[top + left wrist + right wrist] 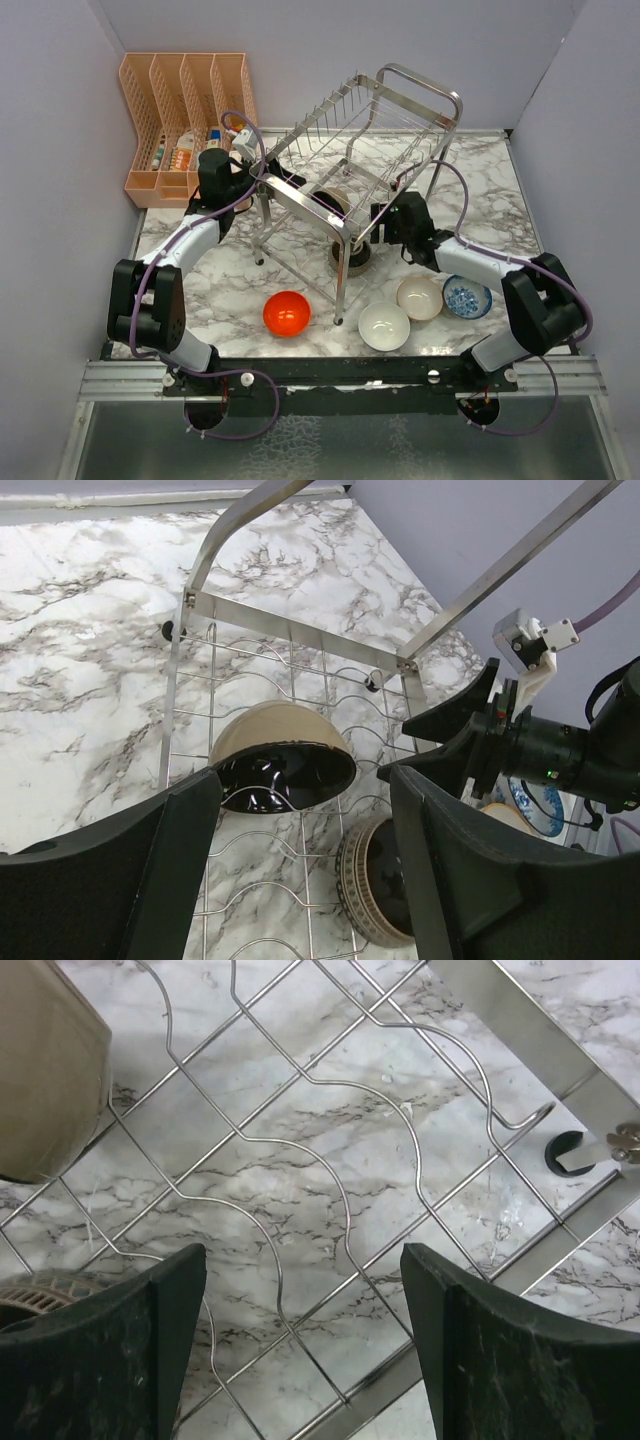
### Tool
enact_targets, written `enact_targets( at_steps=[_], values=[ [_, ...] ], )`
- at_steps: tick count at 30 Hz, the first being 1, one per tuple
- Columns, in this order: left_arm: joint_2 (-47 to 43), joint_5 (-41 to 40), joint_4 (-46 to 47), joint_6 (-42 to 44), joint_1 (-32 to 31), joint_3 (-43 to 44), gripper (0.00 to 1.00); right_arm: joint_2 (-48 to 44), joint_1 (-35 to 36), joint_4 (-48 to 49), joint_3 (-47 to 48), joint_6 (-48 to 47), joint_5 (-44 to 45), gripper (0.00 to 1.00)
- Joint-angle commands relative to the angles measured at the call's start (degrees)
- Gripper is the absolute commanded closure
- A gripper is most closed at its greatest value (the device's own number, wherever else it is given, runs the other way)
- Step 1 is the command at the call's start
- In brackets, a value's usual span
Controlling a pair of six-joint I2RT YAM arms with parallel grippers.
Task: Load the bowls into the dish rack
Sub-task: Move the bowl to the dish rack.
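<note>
The steel dish rack (400, 120) stands mid-table. A bowl, cream outside and glossy dark inside (283, 765), rests tilted on its lower wire tier (300, 670); it also shows in the top view (335, 203) and the right wrist view (45, 1070). The red-orange bowl (286, 313), white bowl (384, 326), beige-pink bowl (420, 297) and blue-patterned bowl (466, 297) sit on the table in front. My left gripper (300, 820) is open and empty at the rack's left end (262, 187). My right gripper (300, 1280) is open and empty over the lower tier (385, 222).
A ribbed beige round dish with a dark inside (385, 880) lies on the rack's lower wire tier. A peach slotted organiser (185, 120) stands at the back left. Grey walls close in both sides.
</note>
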Motion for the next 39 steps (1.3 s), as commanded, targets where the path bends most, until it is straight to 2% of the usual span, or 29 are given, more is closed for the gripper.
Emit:
enact_targets(
  at_steps=[1,6,9,15,19,24,39],
  values=[
    [0.67,-0.97,-0.41,0.98,-0.04,-0.34,0.28,1.56,0.22,-3.61,-0.22,0.55,4.27,0.21],
    [0.89,-0.89,-0.39,1.00,-0.04,-0.17,0.28,1.14,-0.03,-3.60,-0.25,0.43,4.00,0.21],
    [0.89,-0.81,-0.28,0.93,-0.04,-0.10,0.29,-2.36,0.04,-0.64,-1.93,-1.32,0.01,0.21],
    [0.98,-0.47,0.40,0.40,-0.04,-0.45,0.29,-11.37,0.08,4.53,-5.94,-6.68,-13.77,0.20],
    [1.21,-0.13,0.95,-0.04,-0.03,-0.54,0.28,-12.31,1.18,2.99,-5.65,-8.44,-22.30,0.20],
    [1.15,-0.19,0.88,-0.15,-0.04,-0.43,0.28,-11.03,3.92,2.58,-5.13,-8.88,-21.88,0.21],
    [1.25,-0.36,0.60,-0.04,-0.02,-0.43,0.28,-13.00,4.82,3.72,-6.57,-9.65,-25.13,0.21]
  ],
)
